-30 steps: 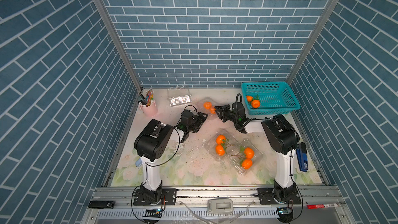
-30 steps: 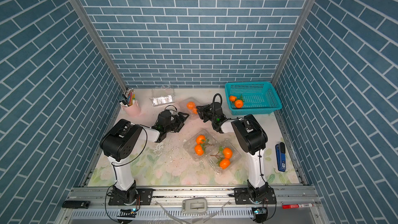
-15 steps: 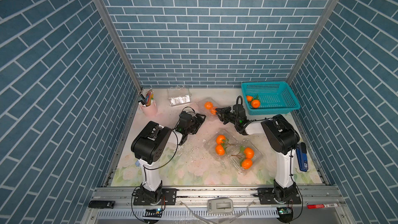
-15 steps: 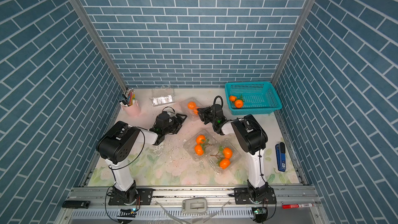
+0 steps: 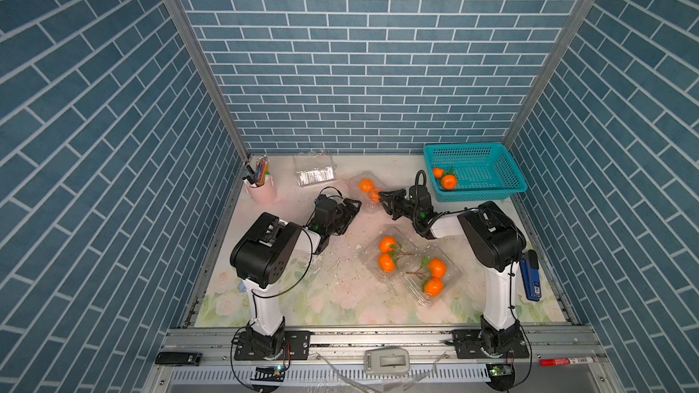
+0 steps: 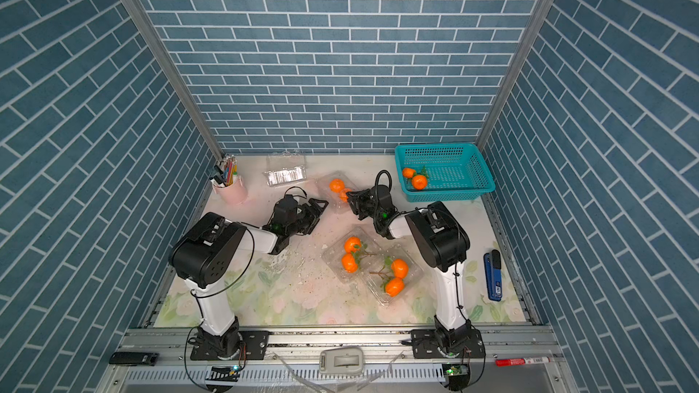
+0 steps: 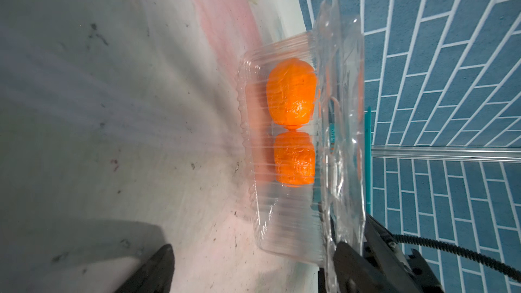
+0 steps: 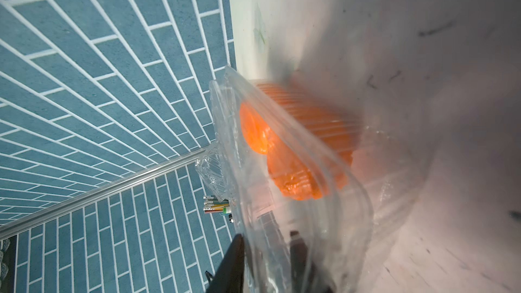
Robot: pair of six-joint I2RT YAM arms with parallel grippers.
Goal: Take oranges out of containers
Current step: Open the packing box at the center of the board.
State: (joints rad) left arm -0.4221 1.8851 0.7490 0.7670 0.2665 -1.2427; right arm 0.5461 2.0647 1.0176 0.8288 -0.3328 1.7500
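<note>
Right wrist: your right gripper (image 8: 267, 235) pinches the lid (image 8: 231, 142), left gripper (image 5: 350, 206) gapes empty, so the box (image 7: 249, 164) may tip its 2 oranges (image 7: 291, 94).

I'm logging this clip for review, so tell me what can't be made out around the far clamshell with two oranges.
- Right gripper: in the right wrist view the blurred clear lid covers its fingers, so a real pinch can't be confirmed.
- One orange: in both top views that gripper partly hides it.
- Any twig joining the oranges: in the left wrist view the ribbed clamshell distorts them.
</note>
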